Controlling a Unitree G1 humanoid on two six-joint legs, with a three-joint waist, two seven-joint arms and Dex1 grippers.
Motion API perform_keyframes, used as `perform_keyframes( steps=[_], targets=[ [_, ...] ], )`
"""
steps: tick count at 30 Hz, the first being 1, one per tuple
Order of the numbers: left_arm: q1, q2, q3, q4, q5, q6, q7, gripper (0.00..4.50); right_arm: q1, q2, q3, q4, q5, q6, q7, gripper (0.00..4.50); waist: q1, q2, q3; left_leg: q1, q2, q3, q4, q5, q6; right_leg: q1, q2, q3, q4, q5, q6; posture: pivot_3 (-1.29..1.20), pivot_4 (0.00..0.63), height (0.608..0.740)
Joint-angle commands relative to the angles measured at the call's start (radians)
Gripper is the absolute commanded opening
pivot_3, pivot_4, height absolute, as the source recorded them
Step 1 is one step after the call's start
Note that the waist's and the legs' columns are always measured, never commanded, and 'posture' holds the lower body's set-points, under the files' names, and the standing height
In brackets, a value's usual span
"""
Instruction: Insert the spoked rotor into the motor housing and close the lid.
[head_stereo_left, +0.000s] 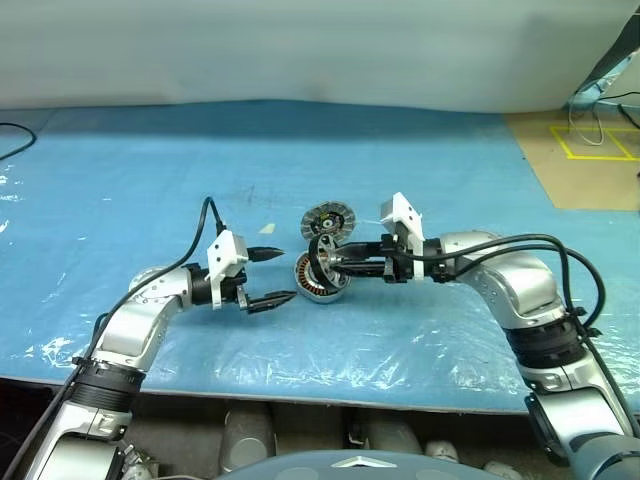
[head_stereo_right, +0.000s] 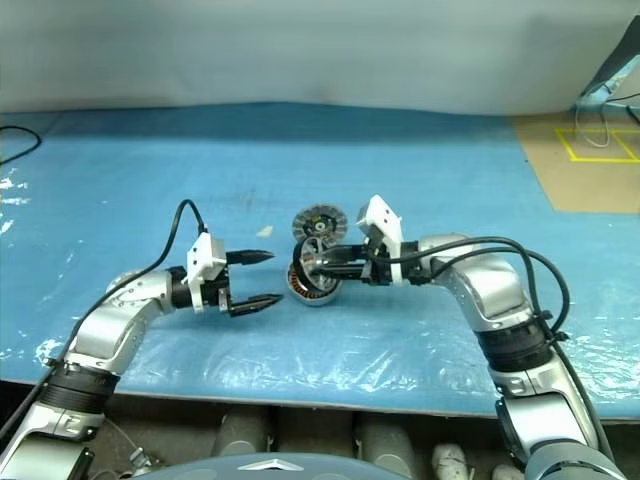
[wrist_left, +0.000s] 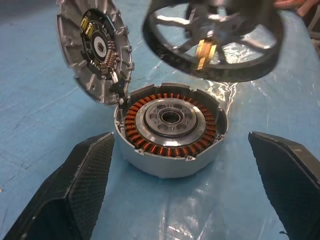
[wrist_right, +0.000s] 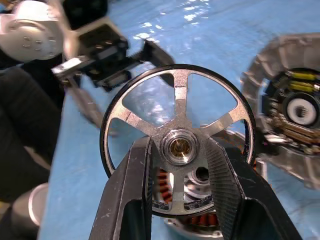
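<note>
The motor housing (wrist_left: 172, 125) lies on the blue table with its copper windings facing up. Its lid (wrist_left: 95, 47) stands tilted open at the far rim, toothed inner face showing. My right gripper (wrist_right: 178, 146) is shut on the silver hub of the spoked rotor (wrist_right: 177, 145), a black-rimmed wheel. It holds the rotor (head_stereo_left: 325, 260) tilted just above the housing (head_stereo_left: 320, 282), apart from it. My left gripper (head_stereo_left: 273, 277) stands open just left of the housing, nothing between its fingers (wrist_left: 70, 195).
A blue sheet under clear plastic (head_stereo_left: 400, 340) covers the table, whose front edge runs close to me. A brown board with yellow tape (head_stereo_left: 590, 145) lies at the far right. A black cable (head_stereo_left: 15, 140) shows at the far left.
</note>
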Motion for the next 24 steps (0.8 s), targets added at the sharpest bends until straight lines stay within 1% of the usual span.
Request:
perform_keyframes(
  steps=[1, 9, 17, 24],
  targets=[
    [0.018, 0.000, 0.004, -0.052, -0.009, -0.001, 0.007, 4.50, -0.031, 0.008, 0.012, 0.037, -0.015, -0.046, 0.013, 1.22, 0.001, 0.000, 0.000, 0.000, 0.000, 0.000, 0.000, 0.000, 0.000, 0.000, 0.000, 0.000, 0.000, 0.000, 0.000, 0.00, 0.150, 0.740],
    [0.039, 0.000, 0.006, -0.055, -0.006, -0.013, 0.014, 4.50, -0.044, 0.037, 0.057, 0.069, -0.057, -0.068, 0.004, 1.22, -0.001, 0.000, 0.000, 0.001, 0.000, 0.000, 0.001, 0.000, 0.000, 0.000, 0.000, 0.000, 0.001, 0.000, 0.000, 0.00, 0.150, 0.740],
    [0.020, -0.010, -0.012, -0.084, -0.007, 0.017, 0.035, 4.50, -0.044, 0.008, 0.074, 0.069, -0.095, -0.097, 0.023, 1.22, 0.000, 0.000, 0.000, 0.001, 0.000, 0.000, 0.001, 0.000, 0.000, 0.001, 0.000, 0.000, 0.001, 0.000, 0.000, 0.00, 0.150, 0.740],
    [0.008, -0.020, -0.022, -0.113, -0.009, 0.049, 0.050, 4.50, -0.078, -0.004, 0.053, 0.061, -0.089, -0.085, 0.035, 1.22, 0.000, 0.000, 0.000, 0.001, 0.000, 0.000, 0.001, 0.000, 0.000, 0.001, 0.000, 0.000, 0.001, 0.000, 0.000, 0.00, 0.150, 0.740]
  ],
)
